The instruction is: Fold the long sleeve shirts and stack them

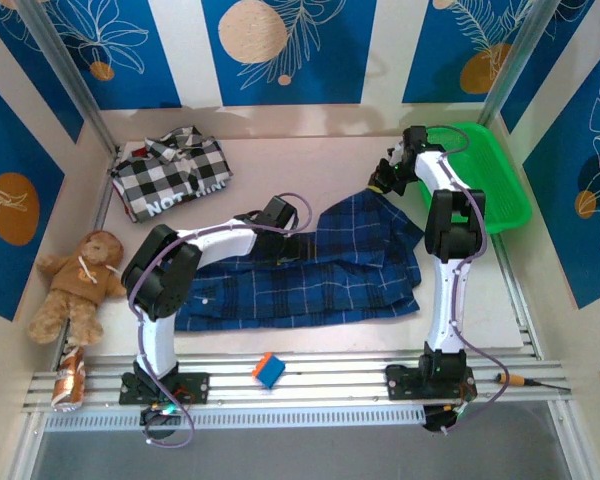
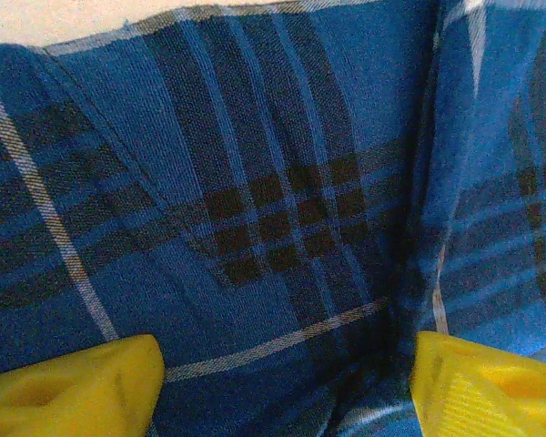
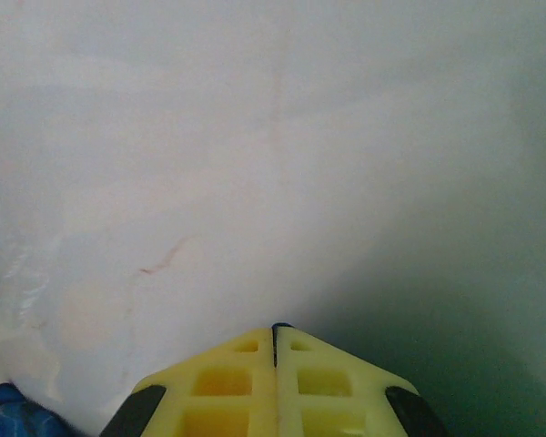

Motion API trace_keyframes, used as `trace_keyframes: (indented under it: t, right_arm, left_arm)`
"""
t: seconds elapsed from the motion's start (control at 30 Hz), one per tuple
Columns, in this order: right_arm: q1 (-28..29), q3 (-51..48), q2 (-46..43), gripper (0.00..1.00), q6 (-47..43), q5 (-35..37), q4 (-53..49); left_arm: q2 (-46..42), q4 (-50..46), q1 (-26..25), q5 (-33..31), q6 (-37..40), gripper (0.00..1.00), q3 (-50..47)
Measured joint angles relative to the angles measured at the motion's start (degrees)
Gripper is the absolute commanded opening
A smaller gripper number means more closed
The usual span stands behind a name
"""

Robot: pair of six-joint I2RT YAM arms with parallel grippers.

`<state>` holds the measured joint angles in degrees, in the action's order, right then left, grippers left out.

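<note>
My left hand [image 1: 288, 214] hovers low over the dark blue plaid shirt [image 1: 350, 262], near that shirt's far edge at about 11 o'clock from its middle; in the left wrist view my yellow fingers [image 2: 73, 393] stand wide apart at the bottom corners, so this hand is open, with plaid cloth crossed by thin light lines spread between and beyond them; whether the tips touch the cloth I cannot tell. The shirt lies across the middle of the surface [image 1: 310, 160], wide from 9 o'clock to 3 o'clock, rumpled, its far right corner peaked toward 1 o'clock. My right hand [image 1: 383, 180] sits right at that raised corner; in the right wrist view its fingers [image 3: 227, 393] are pressed together, closed tip to tip, above bare pale surface, and a scrap of blue cloth shows at 8 o'clock in that view; whether any cloth is pinched between them I cannot tell. The black-and-white checked shirt [image 1: 170, 176], white lettering showing, lies bunched in the far left corner at 10 o'clock, well apart from the plaid one. A green plastic basket [image 1: 498, 175] sits at 2 o'clock, just beside my right arm; a brown teddy bear [image 1: 75, 282] lies at 8 o'clock by the left wall; a small can [image 1: 70, 382] lies near its feet at 7 o'clock; a blue and orange block [image 1: 268, 370] rests on the near rail at 6 o'clock.
</note>
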<state>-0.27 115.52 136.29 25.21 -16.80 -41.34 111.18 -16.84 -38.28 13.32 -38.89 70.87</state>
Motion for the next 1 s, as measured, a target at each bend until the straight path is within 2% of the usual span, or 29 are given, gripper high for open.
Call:
trace_keyframes:
  t: [0.2, 0.43, 0.63, 0.83, 0.9, 1.0]
  right_arm:
    - [1.01, -0.94, -6.05, 0.0, -0.5, -1.7, 2.67]
    - [2.54, -12.17, -19.85, 0.0, -2.25, -3.21, 6.14]
    - [4.83, -30.51, -29.24, 0.0, -2.45, -3.8, 8.74]
    - [6.29, -45.53, -31.67, 0.0, -1.73, -3.32, 9.53]
    - [6.32, -48.17, -31.58, 0.06, -1.73, -2.91, 8.74]
    - [6.14, -48.89, -31.63, 0.33, -1.49, -1.81, 7.89]
  left_arm:
    - [0.92, -0.61, 0.42, 0.09, -0.76, 0.73, 0.76]
    - [3.39, -2.75, 1.86, 1.55, -2.84, 0.72, 4.09]
    - [3.82, -3.34, 2.45, 2.8, -3.28, 0.72, 4.61]
    - [3.98, -3.32, 2.73, 3.39, -3.28, 0.72, 4.59]
    - [4.02, -3.32, 2.82, 3.52, -3.3, 0.71, 4.57]
    - [4.02, -3.32, 2.89, 3.65, -3.26, 0.71, 4.57]
